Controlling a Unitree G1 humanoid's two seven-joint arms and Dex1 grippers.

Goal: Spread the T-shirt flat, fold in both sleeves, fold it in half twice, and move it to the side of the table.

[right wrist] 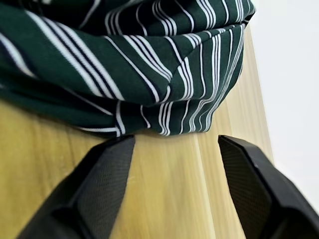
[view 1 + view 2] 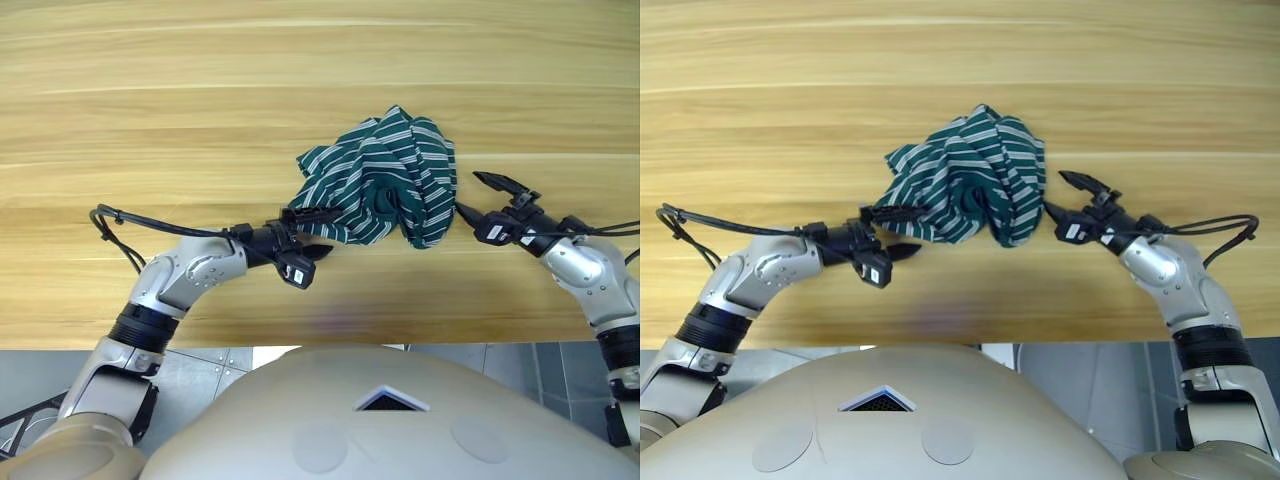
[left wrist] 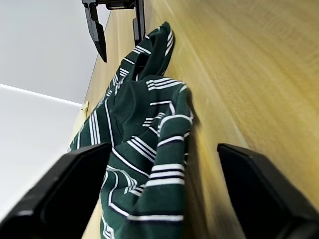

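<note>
T-shirt [image 2: 385, 180], dark green with thin white stripes, sat crumpled in a raised heap on the wooden bench [image 2: 150, 120], about mid-width and nearer the robot's edge than the far one, not spread at all. Judged light, limp knit cloth with no stiffness: it would drape and sag when lifted, and the folds would cling together, so one deep pinch would likely drag the whole bundle rather than open it. Not fragile, and it should slide easily over smooth wood. Best hold, as a guess, was a single outer layer at an edge on each flank, pulled apart low over the bench. Which edge was hem, sleeve or collar couldn't be told from the heap. Left gripper [image 2: 325, 231] lay low at the heap's left flank, jaws spread, with a fold of cloth between them but not pinched. Right gripper [image 2: 467, 192] sat just beside the right flank, jaws spread too, holding nothing, the striped edge just ahead of its fingers [image 1: 99, 194]. Bench top was pale, flat wood with long grain lines, running wide to both sides of the heap. Black cable [image 2: 110, 225] looped off the left arm over the wood. Grey tiled floor [image 2: 200, 365] showed below the near edge, and a plain white wall [image 3: 40, 50] stood beyond the bench.
</note>
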